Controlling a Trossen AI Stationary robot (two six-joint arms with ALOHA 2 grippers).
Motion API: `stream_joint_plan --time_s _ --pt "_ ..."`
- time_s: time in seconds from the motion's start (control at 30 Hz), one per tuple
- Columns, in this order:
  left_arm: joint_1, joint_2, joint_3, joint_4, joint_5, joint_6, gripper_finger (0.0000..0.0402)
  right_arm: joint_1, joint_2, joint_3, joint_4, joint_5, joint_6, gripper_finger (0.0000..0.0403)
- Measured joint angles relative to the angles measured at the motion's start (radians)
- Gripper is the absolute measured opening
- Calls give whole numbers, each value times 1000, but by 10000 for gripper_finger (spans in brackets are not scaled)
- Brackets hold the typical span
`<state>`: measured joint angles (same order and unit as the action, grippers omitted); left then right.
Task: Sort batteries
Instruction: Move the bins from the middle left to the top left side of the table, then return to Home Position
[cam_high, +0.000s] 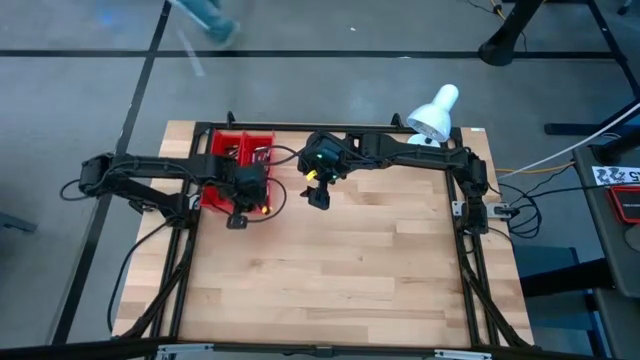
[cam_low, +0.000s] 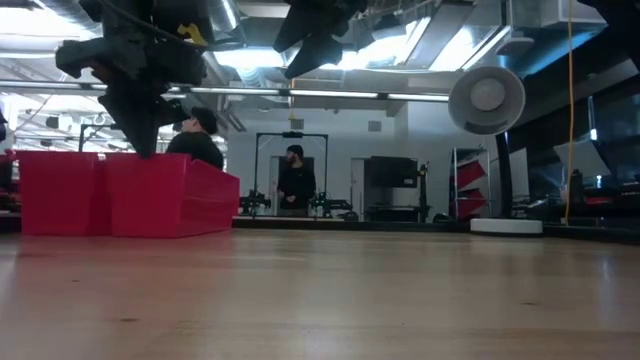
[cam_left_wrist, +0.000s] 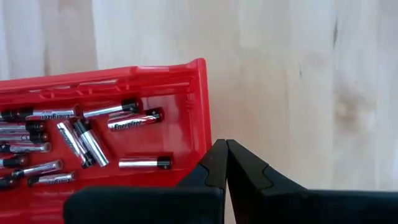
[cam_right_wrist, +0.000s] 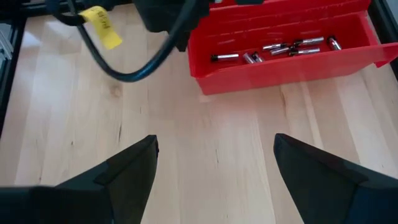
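Note:
Two red trays (cam_high: 228, 148) stand side by side at the table's far left. In the left wrist view, one red tray (cam_left_wrist: 200, 93) holds several silvery batteries (cam_left_wrist: 134, 121) lying flat on its floor. The right wrist view shows a red tray (cam_right_wrist: 280, 73) with several batteries (cam_right_wrist: 292, 46) in it. My left gripper (cam_left_wrist: 226, 160) hangs shut, pointing steeply down, above the tray's near right corner (cam_high: 240, 216), with nothing between its fingers. My right gripper (cam_right_wrist: 214, 155) is open, raised above bare wood just right of the trays (cam_high: 318, 196).
A white lamp (cam_high: 436, 112) sits at the table's far right corner. The black table frame (cam_high: 470, 215) runs along the edges. Bare wood (cam_high: 330, 280) fills the near half. People (cam_low: 296, 180) stand in the room beyond the table.

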<state>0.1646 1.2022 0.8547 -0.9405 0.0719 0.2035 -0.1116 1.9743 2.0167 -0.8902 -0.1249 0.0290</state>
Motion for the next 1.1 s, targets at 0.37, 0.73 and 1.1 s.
stream_joint_plan --time_s 0.37,0.73,1.1 --pt "27 -107 36 -3 22 27 0 0 -1 0 14 -52 50 321" --pt "101 -320 74 216 23 -37 0 -13 -14 8 51 -105 130 299" --pt "193 -445 74 532 133 -112 0 -7 -34 242 25 -105 -25 16"
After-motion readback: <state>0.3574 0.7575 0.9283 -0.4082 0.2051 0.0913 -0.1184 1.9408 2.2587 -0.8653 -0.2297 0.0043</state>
